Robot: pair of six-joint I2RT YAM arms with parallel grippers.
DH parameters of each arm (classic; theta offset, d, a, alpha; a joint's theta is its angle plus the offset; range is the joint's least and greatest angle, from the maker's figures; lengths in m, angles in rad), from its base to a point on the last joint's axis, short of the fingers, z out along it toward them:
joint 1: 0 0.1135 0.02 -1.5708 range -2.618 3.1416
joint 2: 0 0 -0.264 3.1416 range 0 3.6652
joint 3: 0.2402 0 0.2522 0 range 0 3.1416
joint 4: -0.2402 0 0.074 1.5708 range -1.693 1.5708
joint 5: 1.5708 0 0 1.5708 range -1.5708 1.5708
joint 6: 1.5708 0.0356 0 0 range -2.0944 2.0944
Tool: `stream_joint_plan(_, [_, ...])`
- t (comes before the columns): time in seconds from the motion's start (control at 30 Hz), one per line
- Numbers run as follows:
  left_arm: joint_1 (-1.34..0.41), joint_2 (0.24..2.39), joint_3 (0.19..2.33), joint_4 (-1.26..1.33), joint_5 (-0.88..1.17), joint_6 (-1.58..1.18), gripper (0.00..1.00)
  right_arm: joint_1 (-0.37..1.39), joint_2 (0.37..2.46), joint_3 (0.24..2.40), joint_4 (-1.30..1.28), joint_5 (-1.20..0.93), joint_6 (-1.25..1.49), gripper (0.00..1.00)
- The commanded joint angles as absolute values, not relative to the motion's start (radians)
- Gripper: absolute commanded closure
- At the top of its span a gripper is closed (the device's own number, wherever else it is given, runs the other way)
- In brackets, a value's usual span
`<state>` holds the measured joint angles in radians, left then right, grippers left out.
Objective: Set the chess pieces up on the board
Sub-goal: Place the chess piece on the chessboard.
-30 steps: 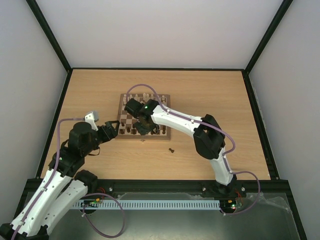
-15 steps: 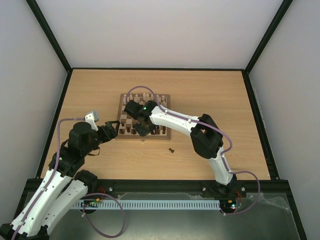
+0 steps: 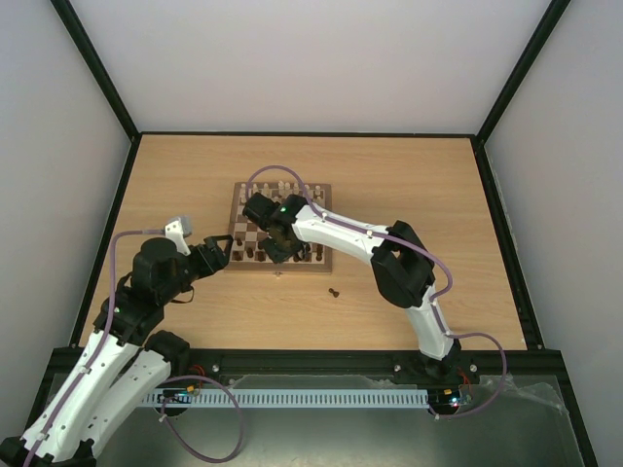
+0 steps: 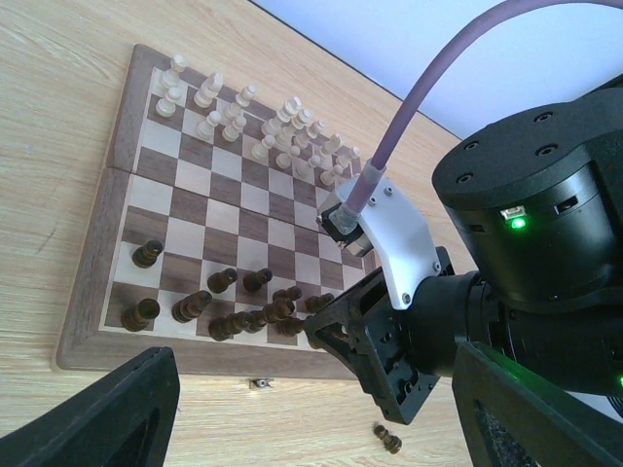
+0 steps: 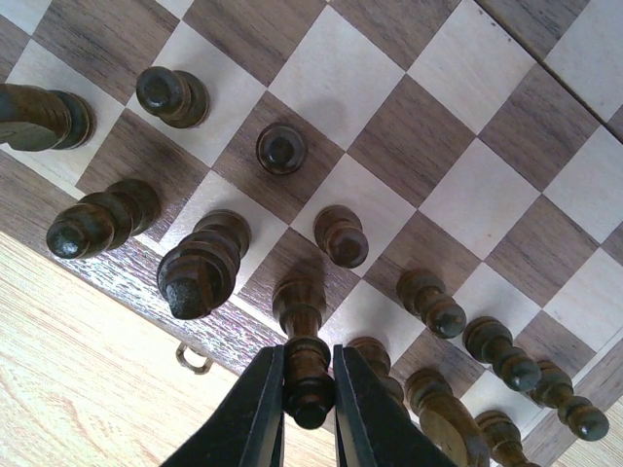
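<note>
My right fingers pinch the head of a dark piece standing on the board edge row. My left fingers are spread and hold nothing. Neighbouring dark pieces crowd just beside the pinching fingers, so a skewed release or lift could topple them.

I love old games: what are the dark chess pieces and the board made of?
Dark chess pieces: apparently turned wood, stained brown, slightly glossy; grain streaks show. Board: seemingly wood or veneer, matte; grain runs through both square colours.

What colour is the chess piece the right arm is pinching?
Dark brown wood; the chess piece in the right end effector shows best in the right wrist view.
</note>
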<state>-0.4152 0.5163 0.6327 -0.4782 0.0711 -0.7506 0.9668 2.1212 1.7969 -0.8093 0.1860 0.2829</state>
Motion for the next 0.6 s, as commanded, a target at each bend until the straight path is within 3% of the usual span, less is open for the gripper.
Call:
stream_joint_plan(0.0, [-0.410,0.506,0.640,-0.469,0.079,-0.741,0.20,0.962,2.145,1.786,-0.835,0.177,0.277,0.85])
stream_joint_plan(0.57, [-0.408,0.506,0.640,-0.471,0.079,-0.741,0.20,0.962,2.136,1.779,-0.818,0.155,0.278,0.81])
